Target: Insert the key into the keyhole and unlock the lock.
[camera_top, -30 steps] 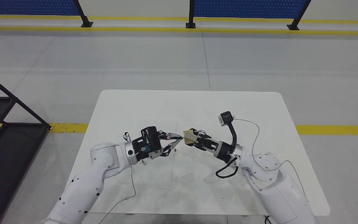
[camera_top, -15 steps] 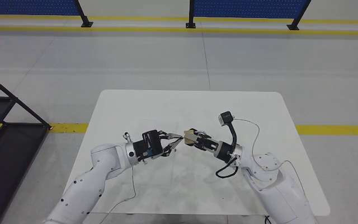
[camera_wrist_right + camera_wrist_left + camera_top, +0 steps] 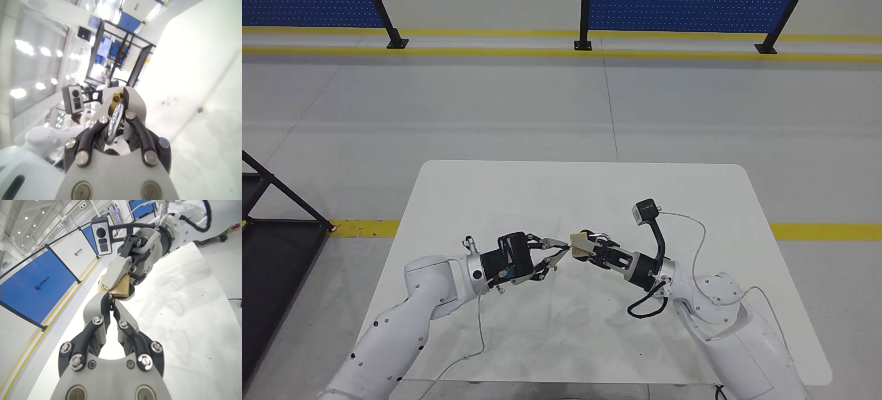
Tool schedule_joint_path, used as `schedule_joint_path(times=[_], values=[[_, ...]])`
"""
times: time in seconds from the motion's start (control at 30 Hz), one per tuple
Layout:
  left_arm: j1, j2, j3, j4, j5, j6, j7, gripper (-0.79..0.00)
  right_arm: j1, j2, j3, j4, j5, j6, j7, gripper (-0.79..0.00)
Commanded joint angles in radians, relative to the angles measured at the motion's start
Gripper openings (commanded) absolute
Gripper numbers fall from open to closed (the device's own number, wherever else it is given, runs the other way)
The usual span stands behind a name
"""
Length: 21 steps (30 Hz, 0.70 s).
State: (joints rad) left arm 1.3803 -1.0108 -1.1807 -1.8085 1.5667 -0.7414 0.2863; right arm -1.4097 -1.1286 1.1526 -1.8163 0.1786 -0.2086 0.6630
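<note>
A brass padlock (image 3: 115, 287) is held above the middle of the white table (image 3: 662, 200). My right gripper (image 3: 586, 246) is shut on the padlock (image 3: 580, 245), whose brass body (image 3: 114, 102) and chrome shackle (image 3: 114, 121) sit between its fingers. My left gripper (image 3: 111, 298) is shut on the key (image 3: 112, 303), a small dark piece pinched at its fingertips. The key's tip meets the underside of the padlock; the keyhole itself is hidden. In the top view the left gripper (image 3: 558, 254) touches the lock tip to tip.
The table's front edge lies just below both arms. A black frame cart (image 3: 267, 215) stands off the table's left side. Yellow floor lines (image 3: 827, 231) and blue barrier panels (image 3: 682, 12) lie beyond the table.
The left gripper has crept a little toward the padlock. The right arm and padlock have stayed put.
</note>
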Motion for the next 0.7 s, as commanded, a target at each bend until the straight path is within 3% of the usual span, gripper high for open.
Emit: schedule_joint_path(times=[0.0, 0.5, 0.67], values=[[0.006, 0.003, -0.017, -0.008, -0.004, -0.002, -0.007, 0.0, 0.0, 0.0, 0.0, 0.0, 0.0, 0.0, 0.0, -0.785], [0.157, 0.034, -0.219, -0.114, -0.118, -0.029, -0.071, 0.0, 0.0, 0.0, 0.0, 0.0, 0.0, 0.0, 0.0, -0.785], [0.16, 0.034, -0.224, -0.113, -0.128, -0.028, -0.073, 0.0, 0.0, 0.0, 0.0, 0.0, 0.0, 0.0, 0.0, -0.785]])
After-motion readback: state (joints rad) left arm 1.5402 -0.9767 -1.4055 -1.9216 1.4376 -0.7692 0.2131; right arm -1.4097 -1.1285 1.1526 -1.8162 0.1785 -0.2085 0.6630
